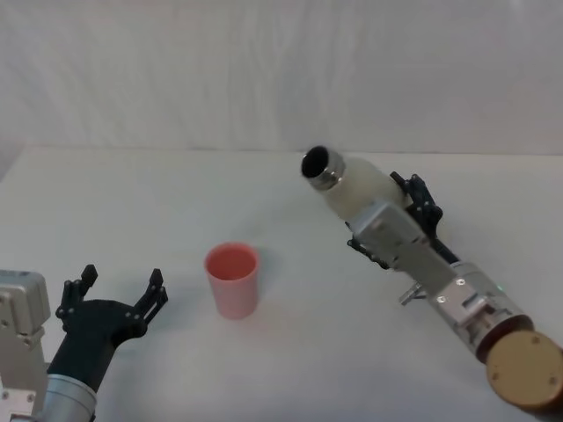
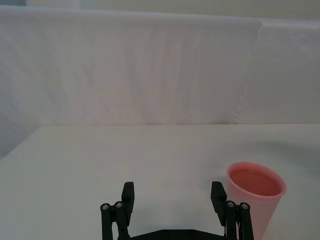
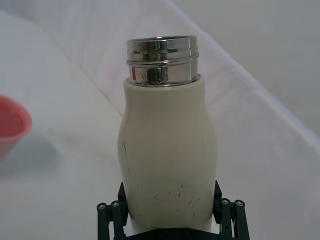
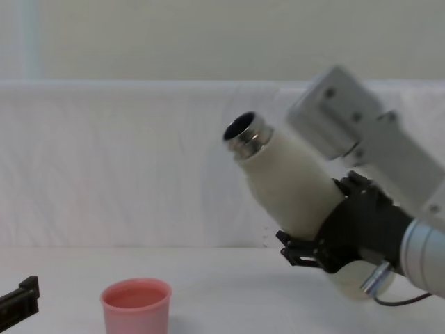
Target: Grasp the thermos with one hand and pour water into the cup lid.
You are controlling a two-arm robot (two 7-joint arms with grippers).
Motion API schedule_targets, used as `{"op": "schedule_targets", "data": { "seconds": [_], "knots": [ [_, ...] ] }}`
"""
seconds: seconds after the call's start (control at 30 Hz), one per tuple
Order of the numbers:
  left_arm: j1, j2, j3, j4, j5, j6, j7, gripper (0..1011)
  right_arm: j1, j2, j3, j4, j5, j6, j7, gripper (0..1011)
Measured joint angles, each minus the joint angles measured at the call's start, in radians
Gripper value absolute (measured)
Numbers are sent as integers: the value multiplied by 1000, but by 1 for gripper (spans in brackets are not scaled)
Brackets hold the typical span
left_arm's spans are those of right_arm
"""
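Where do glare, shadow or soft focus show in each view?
Right wrist view: bright glare bands on the thermos steel neck. Head view: faint shadow beside the cup lid. Chest view: the right tool and arm look soft. Left wrist view: even light, left tool sharp.

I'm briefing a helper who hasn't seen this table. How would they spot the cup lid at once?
On the white table, look between the two arms, just right of the open left gripper hovering near the front edge. There stands the small pink tapered plastic cup lid, upright and mouth up. It is the only pink thing; the cream-white thermos is tilted in the right gripper.
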Motion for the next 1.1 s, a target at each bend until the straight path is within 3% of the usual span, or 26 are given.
{"op": "schedule_targets", "data": {
  "seconds": [0.1, 0.13, 0.17, 0.27, 0.33, 0.67, 0.87, 1.1],
  "knots": [
    [0, 0, 0, 0, 0, 0, 0, 1001, -13, -5, 24, -10, 65, -5, 20, 953],
    [0, 0, 0, 0, 0, 0, 0, 1001, -13, -5, 24, -10, 65, -5, 20, 953],
    [0, 0, 0, 0, 0, 0, 0, 1001, -21, -10, 43, -16, 114, -5, 36, 953],
    [0, 0, 0, 0, 0, 0, 0, 1001, -28, -17, 61, -21, 173, -5, 57, 953],
    [0, 0, 0, 0, 0, 0, 0, 1001, -34, -27, 85, -24, 248, -1, 84, 953],
    [0, 0, 0, 0, 0, 0, 0, 1001, -35, -57, 133, -14, 455, 35, 167, 953],
    [0, 0, 0, 0, 0, 0, 0, 1001, -26, -68, 141, 6, 541, 61, 203, 953],
    [0, 0, 0, 0, 0, 0, 0, 1001, -16, -72, 137, 27, 597, 84, 221, 953]
  ]
}}
